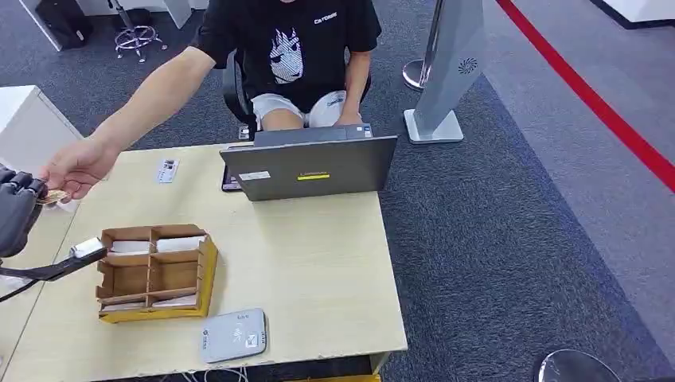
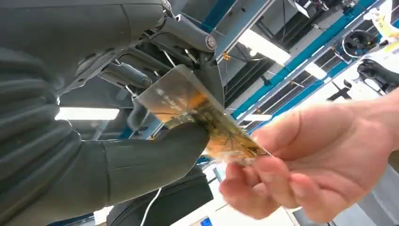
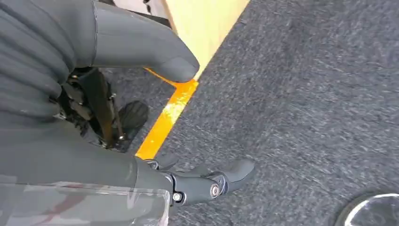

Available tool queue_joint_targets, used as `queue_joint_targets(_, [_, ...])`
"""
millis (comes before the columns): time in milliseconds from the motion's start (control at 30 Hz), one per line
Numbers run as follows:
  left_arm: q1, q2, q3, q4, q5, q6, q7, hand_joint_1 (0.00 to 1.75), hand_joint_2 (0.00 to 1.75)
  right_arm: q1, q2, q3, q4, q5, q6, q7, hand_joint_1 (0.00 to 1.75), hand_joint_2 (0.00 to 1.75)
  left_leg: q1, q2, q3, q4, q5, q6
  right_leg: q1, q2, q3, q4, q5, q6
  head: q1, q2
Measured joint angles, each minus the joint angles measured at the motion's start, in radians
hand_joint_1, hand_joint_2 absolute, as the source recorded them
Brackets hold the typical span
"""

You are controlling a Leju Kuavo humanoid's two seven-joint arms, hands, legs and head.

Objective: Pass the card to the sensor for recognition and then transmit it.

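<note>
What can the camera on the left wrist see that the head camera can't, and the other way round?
Left wrist view alone: the card's gold pattern and the left hand's thumb pressing it, while a person's hand pinches the other end. Head view alone: the laptop, the cardboard tray and the grey sensor on the table. Both show the handover.

You're looking at the left hand (image 2: 141,141) pinching the card (image 2: 197,113) between its thick grey thumb and darker fingers (image 2: 188,42). A person's hand (image 2: 310,165) is gripping the card's other end, so both are holding it at once. Ceiling lights (image 2: 263,47) and blue beams are showing behind them.
</note>
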Motion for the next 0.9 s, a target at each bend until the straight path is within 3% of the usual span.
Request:
queue_joint_targets(133, [0.019,-0.001,0.000,0.002,-0.011,0.033,0.005,1.75,1.75,0.000,0.000,0.000,0.005,0.013,-0.010,0.016,0.00,1.75,0.000,0.000,0.000,0.000,0.000,0.000,0.000,0.000,0.000,0.000,0.000,0.000,0.000,0.000])
queue_joint_targets(367, [0.096,-0.044,0.001,-0.037,-0.057,0.194,0.011,1.75,1.75,0.000,0.010,0.000,0.013,0.045,-0.054,0.053,0.00,1.75,0.000,0.000,0.000,0.000,0.000,0.000,0.000,0.000,0.000,0.000,0.000,0.000,0.000,0.000])
queue_joint_targets(600, [0.170,-0.187,-0.034,-0.144,-0.065,0.261,0.030,1.75,1.75,-0.001,0.017,-0.001,0.020,0.056,-0.085,0.091,0.00,1.75,-0.001,0.000,0.000,0.000,-0.001,0.001,-0.001,0.000,0.000,-0.001,0.000,0.000,-0.001,0.000])
queue_joint_targets(800, [0.242,-0.320,-0.116,-0.229,0.027,0.312,0.031,1.75,1.75,-0.002,0.024,-0.008,0.026,0.060,-0.127,0.119,0.00,1.75,-0.002,0.000,0.000,0.000,-0.002,0.002,-0.002,0.000,0.000,-0.001,0.000,0.001,-0.001,0.000])
queue_joint_targets(900, [0.304,-0.387,-0.158,-0.276,0.123,0.324,0.012,1.75,1.75,0.000,0.031,-0.017,0.027,0.057,-0.161,0.134,0.00,1.75,-0.002,0.000,0.000,0.000,-0.002,0.003,-0.002,0.000,0.001,-0.001,-0.001,0.002,0.000,0.000])
